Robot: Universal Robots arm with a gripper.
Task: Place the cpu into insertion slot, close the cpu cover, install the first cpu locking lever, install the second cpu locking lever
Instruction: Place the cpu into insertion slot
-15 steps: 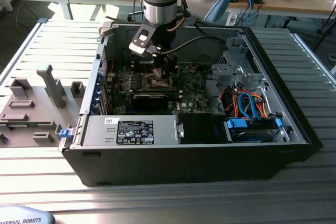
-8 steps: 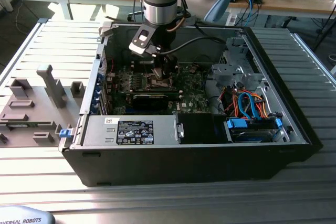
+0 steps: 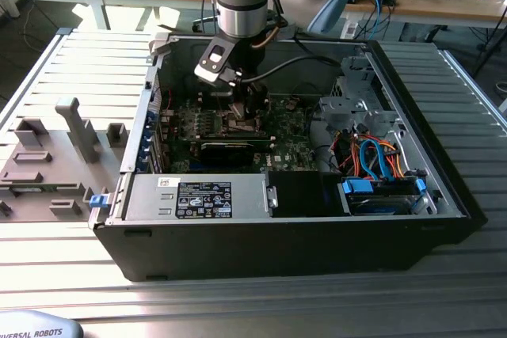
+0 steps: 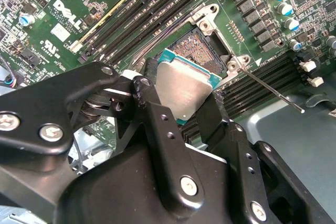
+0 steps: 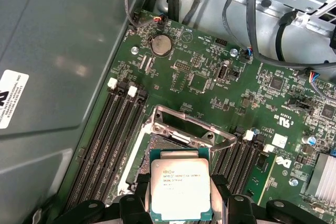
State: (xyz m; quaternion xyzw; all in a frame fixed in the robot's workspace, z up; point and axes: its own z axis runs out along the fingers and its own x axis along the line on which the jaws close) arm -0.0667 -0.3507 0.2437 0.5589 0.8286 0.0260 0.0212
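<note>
My gripper [image 4: 184, 100] is shut on the cpu [image 4: 185, 88], a small square chip with a silver-grey top, gripped by two opposite edges between black fingers [image 4: 152, 111]. In both wrist views the chip hangs tilted just above the insertion slot [image 4: 202, 51], a dark square socket in the green board. In the first wrist view the cpu [image 5: 180, 188] partly hides the insertion slot [image 5: 160, 144], and the cpu cover [image 5: 185, 122] stands raised behind it. A thin metal lever [image 4: 273, 91] sticks out beside the socket. In the exterior view the gripper [image 3: 249, 104] is low inside the case, over the motherboard.
Black memory slots [image 5: 105, 135] flank the socket on both sides. The case wall [image 5: 58, 61] rises close by. A drive cage with orange and blue cables [image 3: 372, 160] fills the exterior view's right, the power supply [image 3: 198, 195] the front. Grey fixtures [image 3: 75, 128] stand outside the case.
</note>
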